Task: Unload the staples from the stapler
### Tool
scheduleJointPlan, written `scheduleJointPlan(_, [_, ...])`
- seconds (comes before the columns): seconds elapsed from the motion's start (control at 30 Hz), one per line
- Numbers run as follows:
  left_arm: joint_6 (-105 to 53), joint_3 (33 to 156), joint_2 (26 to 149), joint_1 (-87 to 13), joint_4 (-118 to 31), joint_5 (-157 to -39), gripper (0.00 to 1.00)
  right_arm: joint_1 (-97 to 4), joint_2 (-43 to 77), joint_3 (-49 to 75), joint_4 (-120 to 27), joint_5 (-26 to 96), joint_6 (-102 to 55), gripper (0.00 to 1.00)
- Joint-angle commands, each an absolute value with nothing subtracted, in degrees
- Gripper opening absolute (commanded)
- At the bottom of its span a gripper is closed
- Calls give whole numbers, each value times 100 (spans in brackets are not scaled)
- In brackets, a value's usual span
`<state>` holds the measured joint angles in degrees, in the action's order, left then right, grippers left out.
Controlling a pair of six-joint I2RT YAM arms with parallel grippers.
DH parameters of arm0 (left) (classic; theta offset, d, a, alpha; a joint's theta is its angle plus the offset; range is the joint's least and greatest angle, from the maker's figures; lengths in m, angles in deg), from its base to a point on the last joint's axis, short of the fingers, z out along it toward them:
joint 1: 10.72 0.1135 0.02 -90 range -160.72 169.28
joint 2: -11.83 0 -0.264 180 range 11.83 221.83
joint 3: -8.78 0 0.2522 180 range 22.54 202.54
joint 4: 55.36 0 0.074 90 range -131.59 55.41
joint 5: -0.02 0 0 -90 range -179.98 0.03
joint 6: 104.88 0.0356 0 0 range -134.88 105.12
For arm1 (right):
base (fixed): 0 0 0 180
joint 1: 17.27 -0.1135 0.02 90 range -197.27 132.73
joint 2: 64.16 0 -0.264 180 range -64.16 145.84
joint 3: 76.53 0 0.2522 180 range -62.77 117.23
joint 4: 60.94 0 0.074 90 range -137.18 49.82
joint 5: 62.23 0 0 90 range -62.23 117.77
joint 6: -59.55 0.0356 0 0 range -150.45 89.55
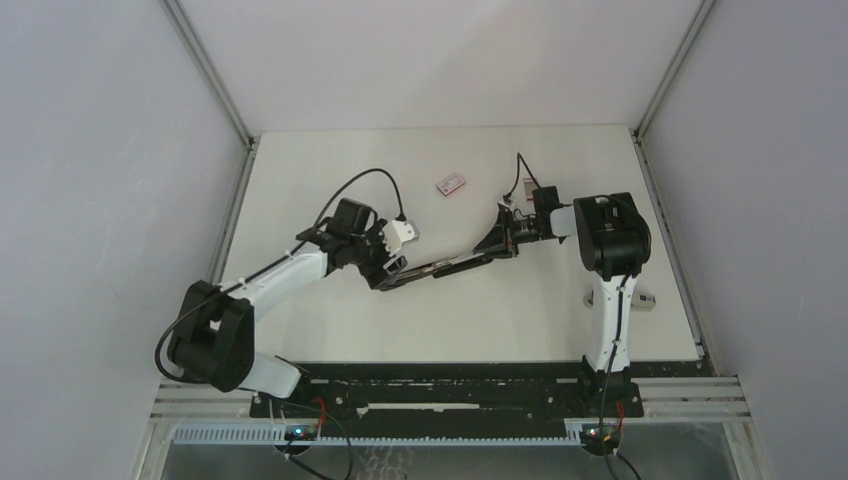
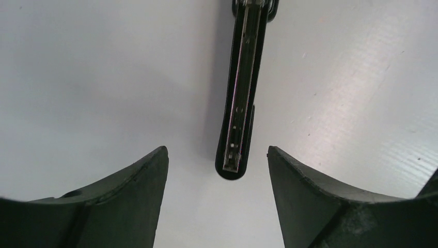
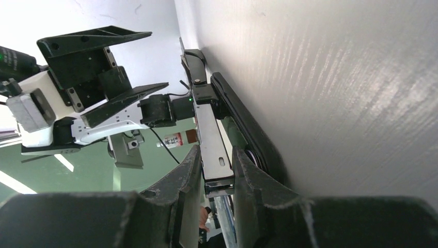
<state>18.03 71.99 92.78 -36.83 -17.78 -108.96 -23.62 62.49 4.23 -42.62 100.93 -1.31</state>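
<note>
You've got one long, slim black-and-silver metal stapler (image 1: 455,264). Your right end effector (image 3: 217,152) clamps its silver bar, and your left end effector (image 2: 217,150) sits wide open around the tip.

The stapler (image 2: 238,103) is black with a silver inner channel. The table (image 1: 500,320) is plain white. The small box (image 1: 451,185) is red and white. The left claw (image 2: 217,151) and right claw (image 3: 215,150) are matte black.

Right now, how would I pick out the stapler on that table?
Find the white table, then look toward its middle. The stapler is the long, slim black-and-silver bar there, pinched at one end by the right gripper. The small red-and-white box beyond it is far shorter and flat.
</note>
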Motion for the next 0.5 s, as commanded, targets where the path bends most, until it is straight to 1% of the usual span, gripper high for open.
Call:
scheduleJointPlan(0.0, [1714, 7809, 9749, -3654, -1531, -11707, 75, -2368, 5932, 385, -4285, 9854, -445, 16])
scheduleJointPlan(0.17, [1709, 8739, 10488, -3657, -984, -11947, 76, -2436, 5858, 387, -4318, 9994, -530, 14])
scheduleJointPlan(0.47, [1580, 9893, 11364, -3666, 4, -12770, 76, -2534, 5728, 386, -4363, 10125, -594, 10])
